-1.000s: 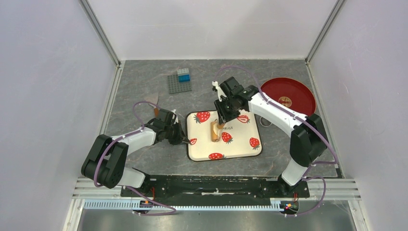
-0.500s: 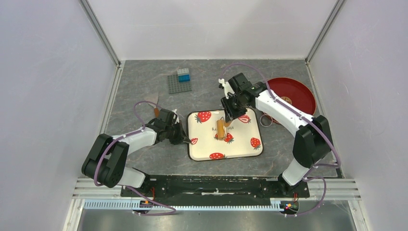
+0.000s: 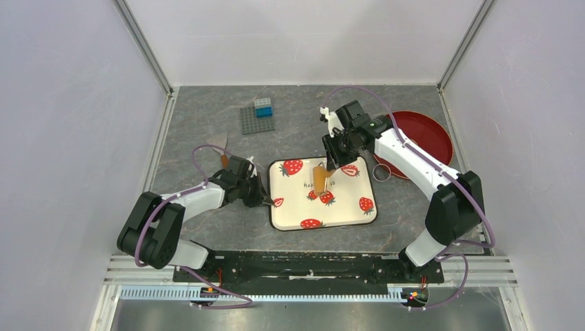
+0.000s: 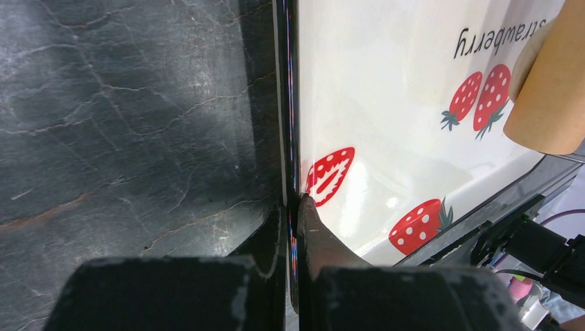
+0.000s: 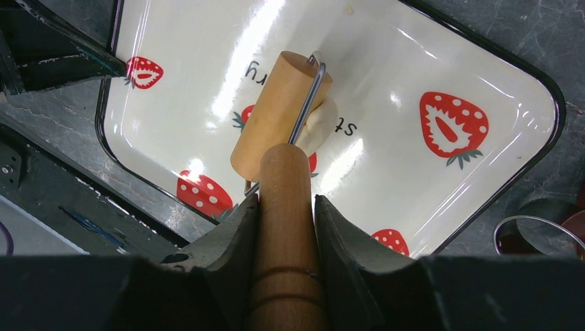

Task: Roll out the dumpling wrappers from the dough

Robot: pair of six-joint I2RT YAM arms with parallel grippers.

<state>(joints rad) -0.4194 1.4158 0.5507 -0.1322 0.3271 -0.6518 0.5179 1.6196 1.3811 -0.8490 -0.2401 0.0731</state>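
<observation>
A white tray (image 3: 345, 207) with red strawberry prints lies mid-table. My right gripper (image 3: 336, 153) is shut on the wooden handle (image 5: 286, 207) of the tan roller (image 3: 321, 177), and holds it over the tray's middle. In the right wrist view the roller drum (image 5: 276, 114) lies over a small pale dough lump (image 5: 321, 123), which pokes out on the drum's right side. My left gripper (image 3: 265, 201) is shut on the tray's left rim (image 4: 290, 138), one finger inside and one outside. No flat wrappers show.
A small metal ring (image 3: 381, 171) lies right of the tray, next to a red plate (image 3: 414, 134). A grey brick baseplate (image 3: 256, 121) with a blue brick sits at the back. A small scraper (image 3: 219, 143) lies behind the left arm.
My right gripper has moved the roller right and toward the back across the tray. The left gripper has stayed on the rim.
</observation>
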